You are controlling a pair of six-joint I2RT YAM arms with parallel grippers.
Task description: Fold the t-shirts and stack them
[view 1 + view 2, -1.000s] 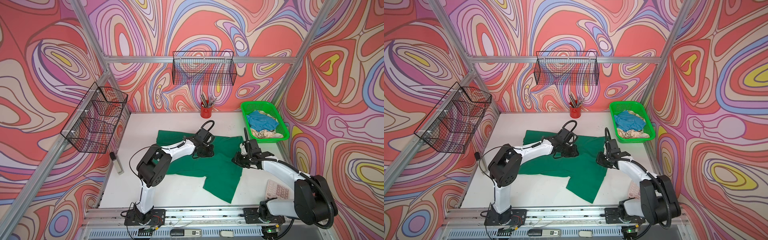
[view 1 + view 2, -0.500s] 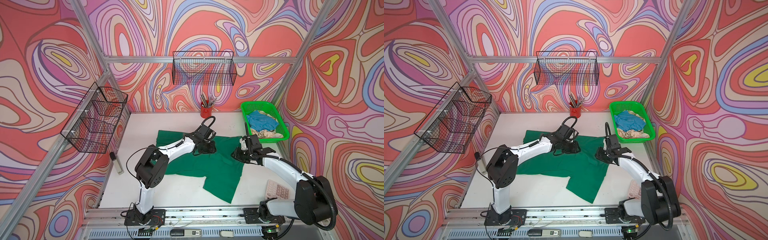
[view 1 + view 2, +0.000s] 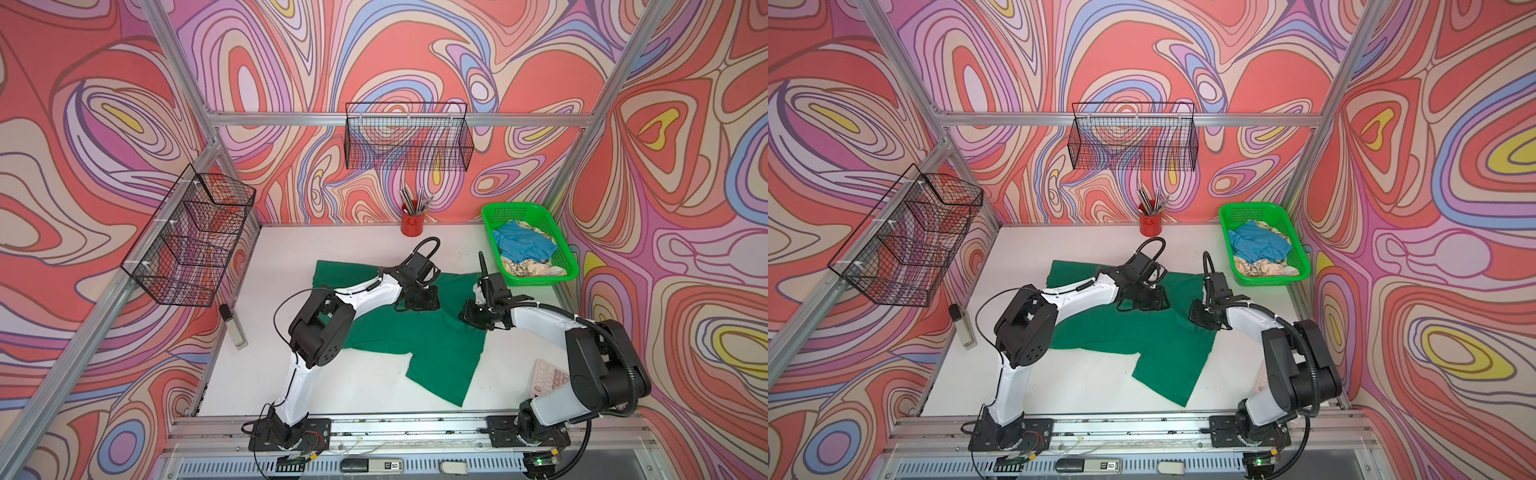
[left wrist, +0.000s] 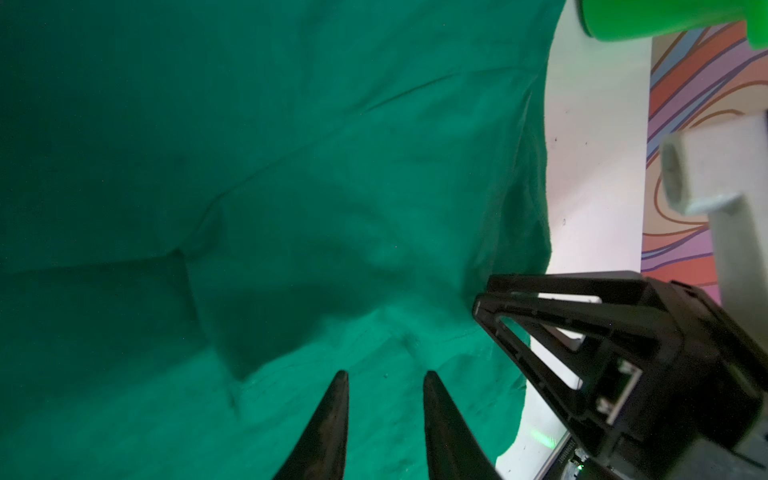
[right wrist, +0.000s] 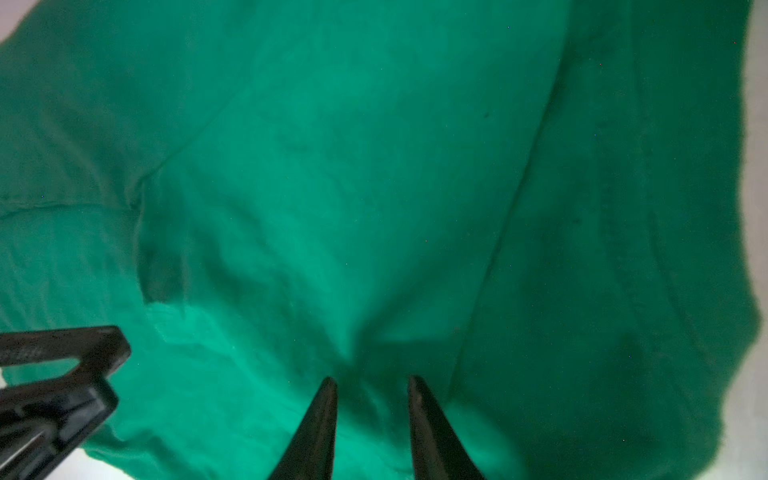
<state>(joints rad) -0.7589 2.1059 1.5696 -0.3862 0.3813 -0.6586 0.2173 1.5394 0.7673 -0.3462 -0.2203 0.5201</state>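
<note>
Leftmost, a wire basket [image 3: 191, 245] hangs on the left wall, and below it a small grey device [image 3: 235, 330] lies at the left edge of the tabletop [image 3: 286, 249]. Between that device and the dark green tee [image 3: 436, 349] we see a bare white strip. More bare room runs along the near side, between the tee's near hem and the rail [image 3: 395, 424].

The tee lies spread flat in the middle of the tabletop. Its near edge runs fairly straight, then drops into a flap reaching toward the near right. At the far edge a red cup [image 3: 411, 222] of pens stands well apart from the cloth.

The left claw [image 3: 422, 299] sits low over the tee's far middle. In the left wrist view its fingertips [image 4: 332, 415] stand a narrow gap apart, with cloth beneath them and nothing gripped that we can make out. Just to its right, near but apart, the right claw [image 3: 473, 316] sits by the tee's right edge. Its fingertips [image 5: 320, 419] are likewise slightly parted over creased cloth, with nothing pinched between them.

The tee's right edge stops short of the green basket [image 3: 515, 206] in the far right corner, with bare tabletop between. Inside it a crumpled light blue tee [image 3: 521, 245] lies on a cream patterned tee [image 3: 532, 268]. Near right, a pink calculator [image 3: 546, 376] shows partly behind the right arm, apart from the flap.
</note>
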